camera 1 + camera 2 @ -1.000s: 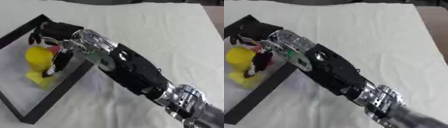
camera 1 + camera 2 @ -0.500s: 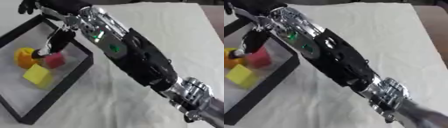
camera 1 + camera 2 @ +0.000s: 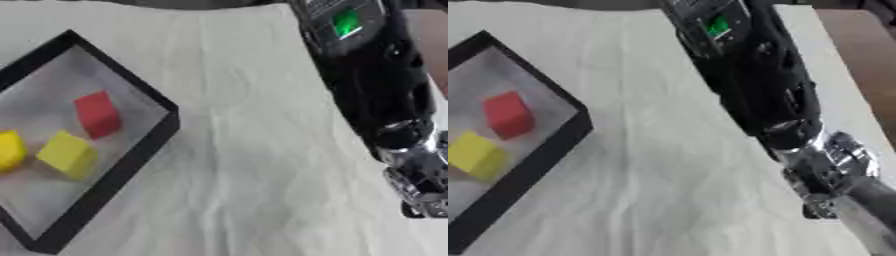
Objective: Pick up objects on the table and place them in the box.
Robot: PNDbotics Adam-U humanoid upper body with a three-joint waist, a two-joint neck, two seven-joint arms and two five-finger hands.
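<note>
Surface: desk (image 3: 254, 165) covered with a white, lightly creased cloth; a brown strip shows past the cloth's right edge in the right eye view.

Item 1. Box (image 3: 144, 145): shallow, black-framed, pale floor, lying at the left of the desk and set askew so that one corner points toward the far edge. Its left part runs out of both views.

Item 2. Red block (image 3: 96, 114): inside the box, on the floor, nearest the right-hand frame rail but apart from it.

Item 3. Yellow block (image 3: 66, 153): inside the box, just below and left of the red block, near it but not touching.

Item 4. Second yellow object (image 3: 9, 150): inside the box at the left edge of the left eye view, just beside the yellow block; cut off by the edge, so its shape cannot be told.

Item 5. Right arm (image 3: 754, 85): black casing with a lit green panel (image 3: 347, 22) near the top, silver joint (image 3: 824, 160) lower down. It crosses the right side of both views from the top edge to the lower right, above the cloth and well apart from the box.

Item 6. Robot hand, right: out of the views beyond the top edge; whether it is spread, pressed together or pinching anything cannot be told.

Item 7. Robot hand, left: shows in neither view.
</note>
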